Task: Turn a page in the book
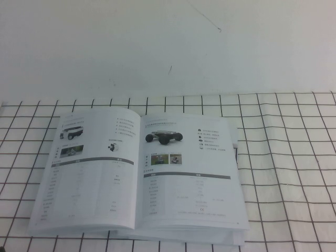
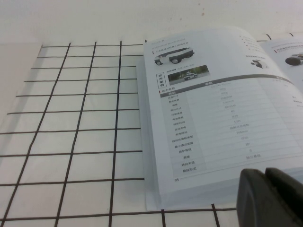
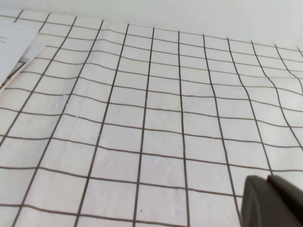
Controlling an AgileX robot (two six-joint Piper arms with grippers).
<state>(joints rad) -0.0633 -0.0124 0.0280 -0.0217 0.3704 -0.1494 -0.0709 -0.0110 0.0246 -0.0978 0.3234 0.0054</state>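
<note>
The book (image 1: pixel 142 176) lies open and flat on the gridded white table cover (image 1: pixel 283 157), at centre-left of the high view, spine running away from the robot. The page (image 1: pixel 191 168) with the low black wheeled vehicle photo, two small photos and a grey-banded table forms the right-hand face of the spread; it lies flat and nothing touches it.

Neither arm appears in the high view. The left gripper (image 2: pixel 272 196) shows in its wrist view as dark fingers pressed together with nothing between them, hovering just off the book's near left corner. The right gripper (image 3: pixel 272 201) is likewise closed and empty, over bare grid to the right of the book, whose edge just shows in that view.

Judgement: the task has not begun; both arms are standing still. Turning the right-hand page would call for the right gripper to reach its outer edge, lift or slide a single leaf free of the stack, and carry it over the spine. Risk: catching several leaves together, or creasing the thin paper.
</note>
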